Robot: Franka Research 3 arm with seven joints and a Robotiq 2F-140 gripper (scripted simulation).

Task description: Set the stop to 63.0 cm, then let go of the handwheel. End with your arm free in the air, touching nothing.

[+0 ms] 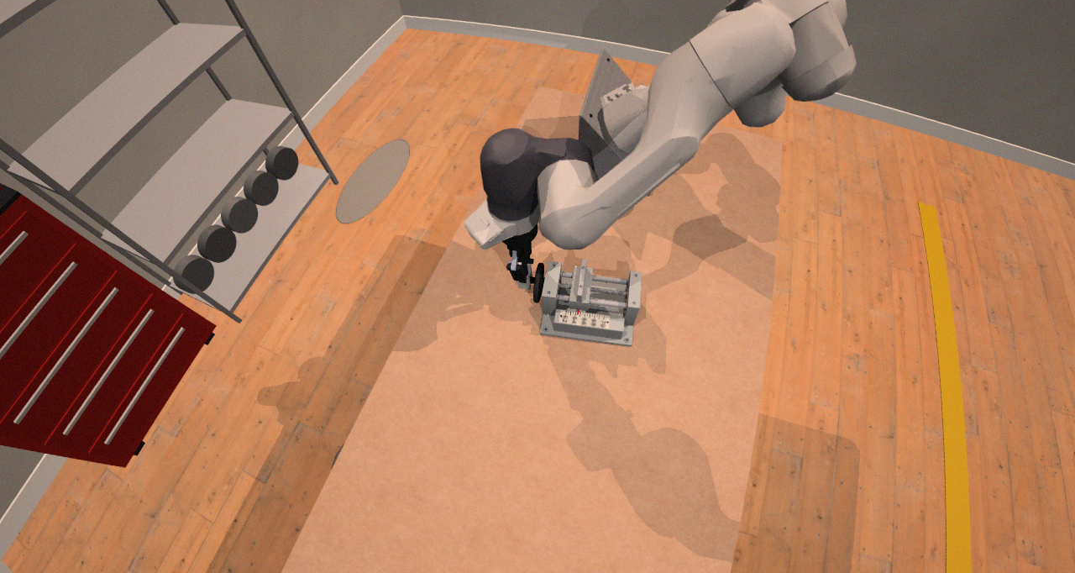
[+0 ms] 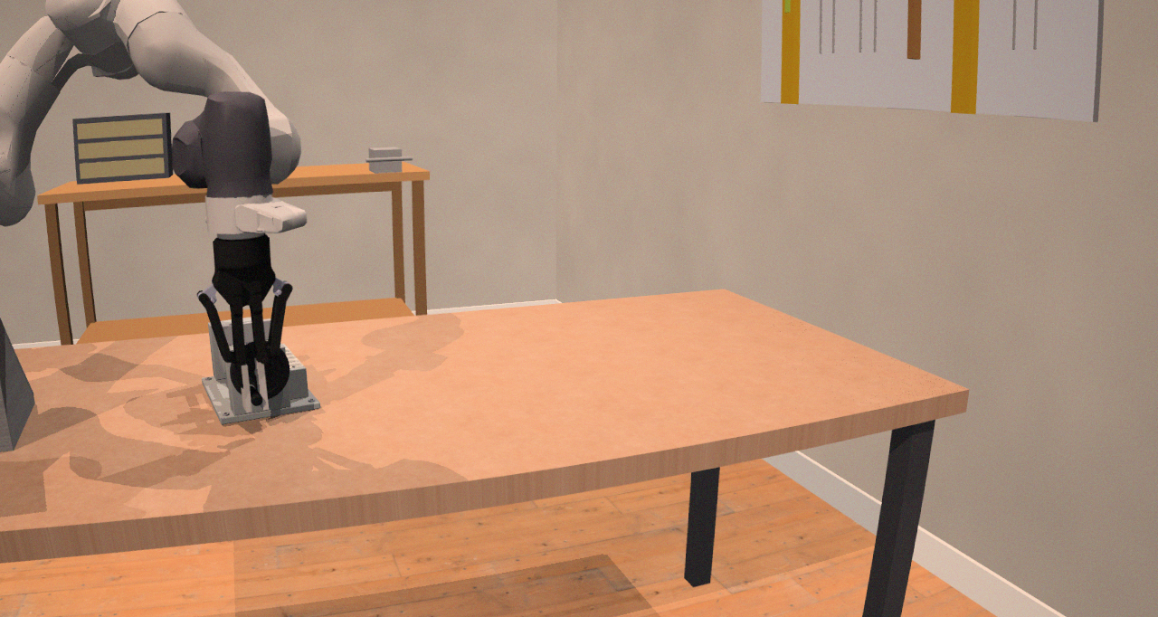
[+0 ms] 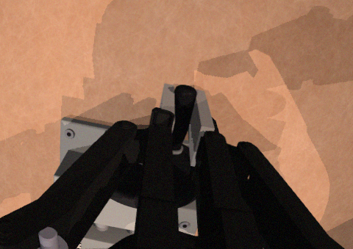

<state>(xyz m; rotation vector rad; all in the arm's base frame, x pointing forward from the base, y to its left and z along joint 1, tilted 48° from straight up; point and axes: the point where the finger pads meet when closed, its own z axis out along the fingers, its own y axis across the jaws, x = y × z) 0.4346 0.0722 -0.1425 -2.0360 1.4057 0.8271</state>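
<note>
gripper [image 2: 252, 393] clamped on handwheel [image 2: 261, 375], grey fixture [image 1: 590, 304]

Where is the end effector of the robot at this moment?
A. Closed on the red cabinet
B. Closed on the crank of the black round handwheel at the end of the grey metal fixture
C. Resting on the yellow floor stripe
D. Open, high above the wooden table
B: the end effector comes down from above, with its fingers closed on the crank of the black round handwheel at the end of the grey metal fixture.
</note>
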